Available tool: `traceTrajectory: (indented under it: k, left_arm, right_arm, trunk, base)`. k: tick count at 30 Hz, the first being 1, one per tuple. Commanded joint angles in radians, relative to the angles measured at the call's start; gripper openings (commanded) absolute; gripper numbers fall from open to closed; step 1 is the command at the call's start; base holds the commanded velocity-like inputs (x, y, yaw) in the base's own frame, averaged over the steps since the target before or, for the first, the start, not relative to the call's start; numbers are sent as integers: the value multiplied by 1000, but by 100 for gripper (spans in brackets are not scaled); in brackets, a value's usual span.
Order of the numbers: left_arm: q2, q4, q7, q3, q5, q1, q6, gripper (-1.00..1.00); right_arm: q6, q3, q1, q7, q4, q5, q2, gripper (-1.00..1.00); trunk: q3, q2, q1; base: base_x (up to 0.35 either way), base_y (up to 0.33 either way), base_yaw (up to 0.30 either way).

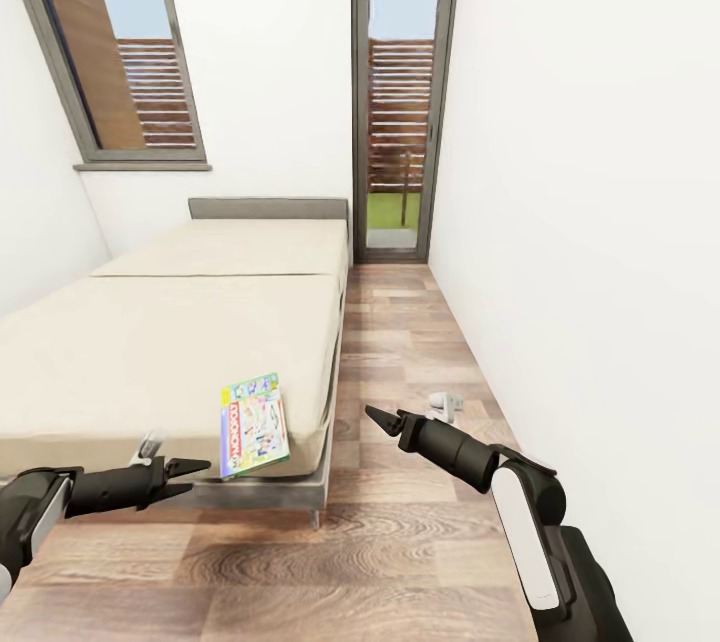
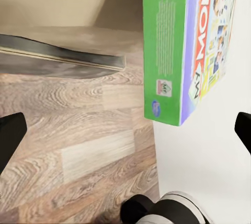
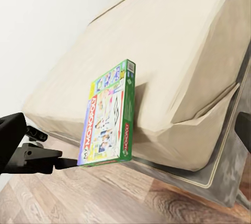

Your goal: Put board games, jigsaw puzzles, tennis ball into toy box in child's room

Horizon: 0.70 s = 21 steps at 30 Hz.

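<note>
A white-blue board game with a green edge lies flat at the near right corner of the bed, overhanging the mattress edge a little. My left gripper hangs open just left of and below that box, near the bed frame, not touching it. In the left wrist view the box sits ahead of the spread fingers. My right gripper is open over the floor to the right of the bed. In the right wrist view the box rests on the bed, with the left gripper beside it.
A narrow strip of wood floor runs between the bed and the white wall on the right. A glass door closes the far end and a window sits above the headboard. A small white part of my right wrist shows above the floor.
</note>
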Motion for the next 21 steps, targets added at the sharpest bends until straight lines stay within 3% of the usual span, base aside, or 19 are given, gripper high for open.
traceTrajectory:
  k: [1, 11, 21]
  left_arm:
    - [0, 0, -1, 0, 3, 0, 8, 100]
    - [-2, 0, -1, 0, 3, 0, 5, 100]
    - [-3, -1, -1, 0, 3, 0, 5, 100]
  right_arm:
    - [6, -1, -1, 2, -1, -1, 1, 100]
    - [6, -1, -1, 2, -1, -1, 0, 100]
    - [6, -2, -1, 2, -1, -1, 0, 100]
  trunk:
    - [-1, 0, 0]
    - [-1, 0, 0]
    - [-1, 0, 0]
  base:
    - [111, -13, 0]
    - [25, -12, 0]
    - [1, -149, 0]
